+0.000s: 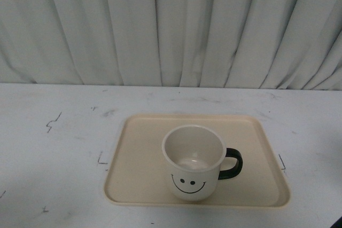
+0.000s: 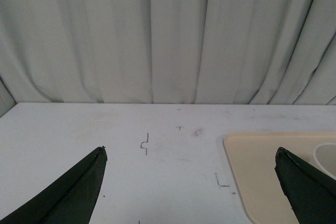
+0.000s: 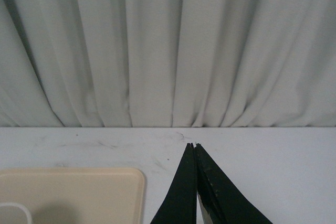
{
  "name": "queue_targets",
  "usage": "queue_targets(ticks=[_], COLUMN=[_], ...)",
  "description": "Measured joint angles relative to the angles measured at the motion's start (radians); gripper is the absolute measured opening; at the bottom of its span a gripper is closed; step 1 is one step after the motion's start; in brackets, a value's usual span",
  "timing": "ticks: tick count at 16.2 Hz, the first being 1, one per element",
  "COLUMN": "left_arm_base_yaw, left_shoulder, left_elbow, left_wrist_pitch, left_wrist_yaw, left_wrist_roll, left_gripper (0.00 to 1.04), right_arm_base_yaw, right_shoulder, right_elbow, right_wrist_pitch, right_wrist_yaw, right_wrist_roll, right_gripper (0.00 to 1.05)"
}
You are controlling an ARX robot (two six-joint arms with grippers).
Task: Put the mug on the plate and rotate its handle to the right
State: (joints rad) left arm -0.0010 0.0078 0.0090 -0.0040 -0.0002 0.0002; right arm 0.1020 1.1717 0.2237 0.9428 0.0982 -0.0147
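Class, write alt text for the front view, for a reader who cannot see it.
A cream mug with a black smiley face stands upright on a beige rectangular plate, its black handle pointing right. The plate rests on a scuffed white table before a pale pleated curtain; a black gripper tip shows at the bottom right corner.

mug (image 1: 193, 164): cream-white body, black smiley face printed on the side facing me, pale cream inside. handle (image 1: 233, 164): glossy black. plate (image 1: 140, 153): plain beige, no pattern. table (image 1: 53, 148): white, flecked with small dark scuffs and marks. curtain (image 1: 171, 25): pale grey-white, vertical folds with darker shading. my left gripper (image 2: 191, 184): black fingers. my right gripper (image 3: 195, 145): black fingers.
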Motion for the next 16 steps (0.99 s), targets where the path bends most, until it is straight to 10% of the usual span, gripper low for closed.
queue_targets(ticks=[16], left_arm_base_yaw=[0.000], left_shoulder=[0.000], left_elbow=[0.000], left_wrist_pitch=[0.000], left_wrist_yaw=[0.000], left_wrist_roll=[0.000], left_gripper=[0.98], right_arm_base_yaw=[-0.108], right_shoulder=[-0.584], right_elbow=[-0.212], right_wrist_pitch=[-0.365], right_wrist_yaw=[-0.095], right_wrist_roll=[0.000], right_gripper=[0.02])
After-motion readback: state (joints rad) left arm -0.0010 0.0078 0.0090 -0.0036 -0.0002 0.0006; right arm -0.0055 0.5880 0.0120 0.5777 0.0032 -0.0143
